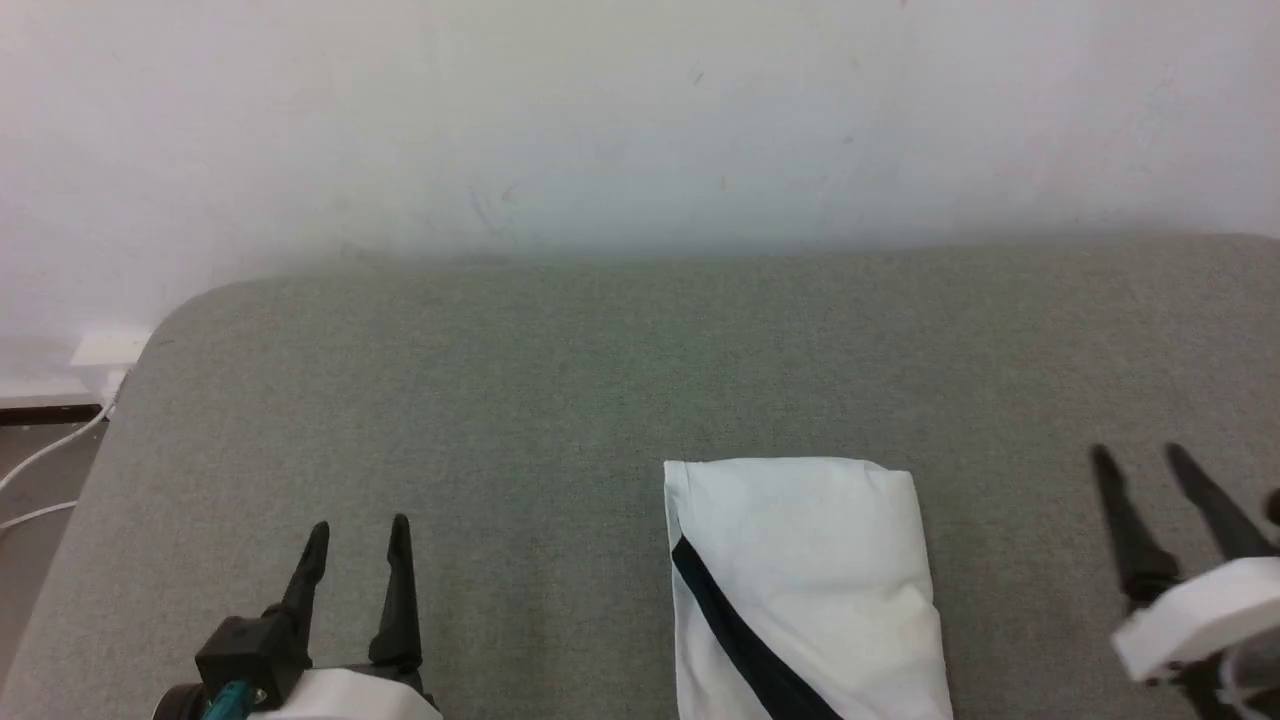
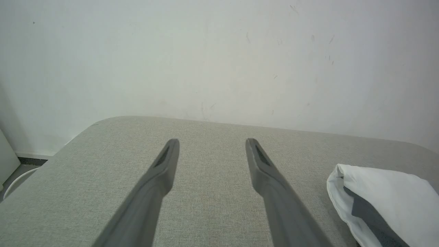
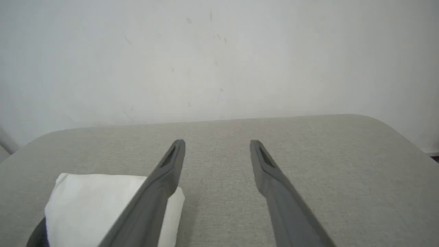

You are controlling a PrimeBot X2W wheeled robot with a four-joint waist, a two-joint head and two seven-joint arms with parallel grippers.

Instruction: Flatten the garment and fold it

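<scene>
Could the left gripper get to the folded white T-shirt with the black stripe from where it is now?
Probably yes. The left gripper hangs open over the grey fabric tabletop, with only bare surface between it and the folded white, black-striped T-shirt to its right. Arm range is unconfirmed.

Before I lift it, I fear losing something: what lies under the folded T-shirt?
The folded T-shirt lies on the grey upholstered surface. That surface shows beside and beyond it; anything beneath the shirt or inside its folds is covered.
</scene>
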